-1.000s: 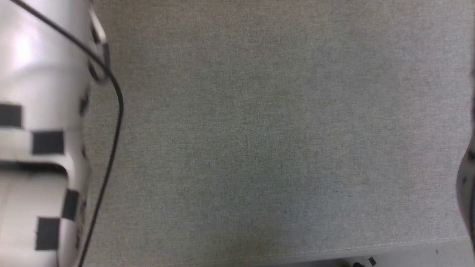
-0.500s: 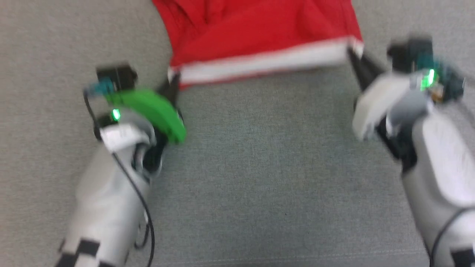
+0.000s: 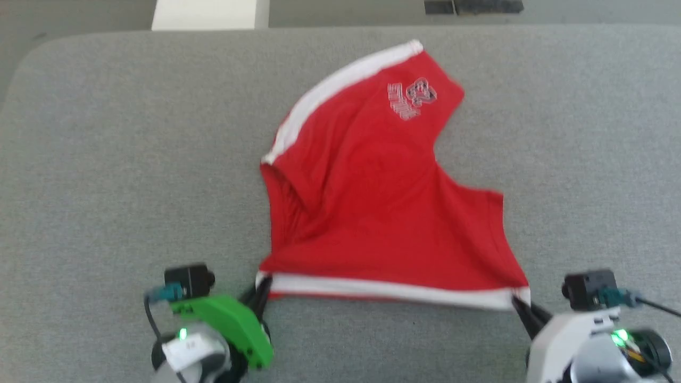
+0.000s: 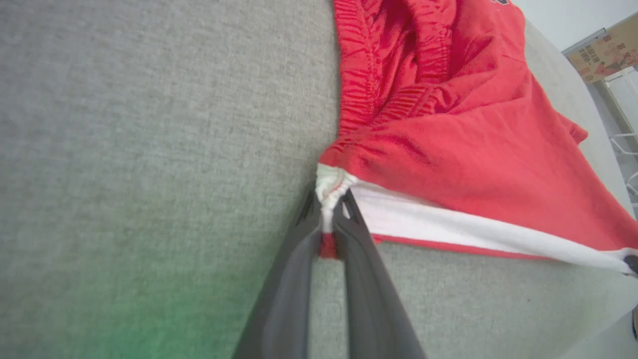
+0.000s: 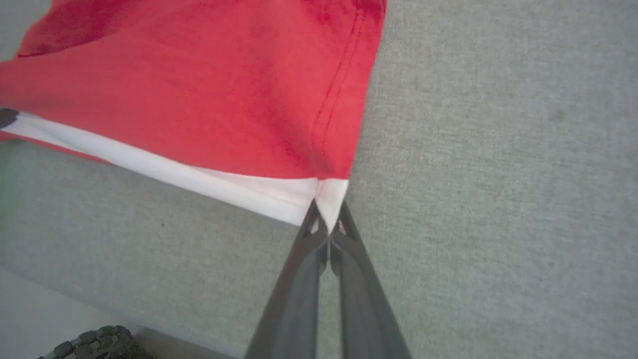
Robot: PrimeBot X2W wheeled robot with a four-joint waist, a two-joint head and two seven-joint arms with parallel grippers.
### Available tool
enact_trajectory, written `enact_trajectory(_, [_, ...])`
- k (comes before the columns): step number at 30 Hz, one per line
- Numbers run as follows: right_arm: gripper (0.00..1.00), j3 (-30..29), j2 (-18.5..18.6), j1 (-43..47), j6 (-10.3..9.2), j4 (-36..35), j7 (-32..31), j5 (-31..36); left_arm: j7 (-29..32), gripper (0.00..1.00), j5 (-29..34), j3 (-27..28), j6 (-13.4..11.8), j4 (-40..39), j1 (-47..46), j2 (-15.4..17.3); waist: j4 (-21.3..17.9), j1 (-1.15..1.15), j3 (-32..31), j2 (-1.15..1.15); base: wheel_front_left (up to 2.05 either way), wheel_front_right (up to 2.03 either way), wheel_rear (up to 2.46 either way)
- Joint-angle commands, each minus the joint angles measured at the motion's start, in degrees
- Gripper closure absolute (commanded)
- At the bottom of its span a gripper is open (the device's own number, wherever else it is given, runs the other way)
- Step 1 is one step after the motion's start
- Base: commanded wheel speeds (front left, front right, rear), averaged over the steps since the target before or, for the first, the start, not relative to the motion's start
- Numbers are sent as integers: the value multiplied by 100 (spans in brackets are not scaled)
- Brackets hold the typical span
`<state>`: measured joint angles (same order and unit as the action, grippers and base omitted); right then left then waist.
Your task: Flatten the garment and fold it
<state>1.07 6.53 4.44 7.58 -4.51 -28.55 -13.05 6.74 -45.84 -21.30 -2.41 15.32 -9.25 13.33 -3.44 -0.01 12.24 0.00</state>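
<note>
The red garment (image 3: 372,191) lies spread on the grey table (image 3: 106,159), its white band (image 3: 388,290) stretched along the near edge and a white side stripe running to the far corner. My left gripper (image 3: 262,284) is shut on the band's left corner, seen bunched between the dark fingers in the left wrist view (image 4: 329,209). My right gripper (image 3: 518,304) is shut on the band's right corner, pinched at the fingertips (image 5: 319,224) in the right wrist view. The garment (image 5: 199,99) shows wrinkles near the left side (image 4: 389,89).
The grey cloth-covered table has free room to the left and right of the garment. A white object (image 3: 205,15) and a dark item (image 3: 473,6) sit beyond the far edge. The table's near edge (image 5: 75,319) runs close behind my right gripper.
The head camera has tilted up, bringing the whole garment into view. Both grippers keep their hold on the white band's corners, with the band stretched between them.
</note>
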Motion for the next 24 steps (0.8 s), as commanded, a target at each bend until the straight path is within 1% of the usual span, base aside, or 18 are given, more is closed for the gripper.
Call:
enact_trajectory(1, [100, -111, -28, 247, -9, -188, -206, 56, 122, 100, -21, -28, -126, -139, 327, 108, 54, 1, -197, 0, 0, 0, 0])
enact_trajectory(5, [100, -305, -80, 827, -9, -664, -824, 30, 485, 100, -40, -187, -347, -683, 901, 245, 81, 1, -284, 0, 0, 0, 0])
enact_trajectory(8, [100, -450, -122, 1115, -9, -960, -1169, -18, 659, 100, -3, -316, -461, -1045, 1159, 307, 123, 1, -312, 0, 0, 0, 0])
enact_trajectory(10, [100, -527, -141, 1169, -9, -1155, -1184, -32, 607, 100, -5, -355, -447, -1283, 1221, 263, 153, 1, -303, 0, 0, 0, 0])
enact_trajectory(12, [100, -616, -159, 1097, -9, -1302, -1019, 15, 455, 100, 35, -386, -385, -1439, 1183, 189, 194, 1, -288, 0, 0, 0, 0])
enact_trajectory(15, [100, -706, -177, 809, -9, -1418, -680, 172, 153, 100, 176, -419, -316, -1557, 947, 28, 262, 1, -238, 0, 0, 0, 0])
enact_trajectory(18, [100, -665, -91, 331, -9, -1381, -441, 333, -97, 100, 261, -423, -243, -1587, 599, -165, 321, 1, -151, 0, 0, 0, 0])
enact_trajectory(20, [100, -588, 16, -58, -9, -1269, -371, 408, -221, 100, 340, -434, -202, -1541, 324, -270, 378, 1, -79, 0, 0, 0, 0])
enact_trajectory(24, [100, -362, 390, -950, -9, -823, -345, 442, -405, 100, 461, -418, -175, -1330, -247, -470, 527, 1, 113, 0, 0, 0, 0])
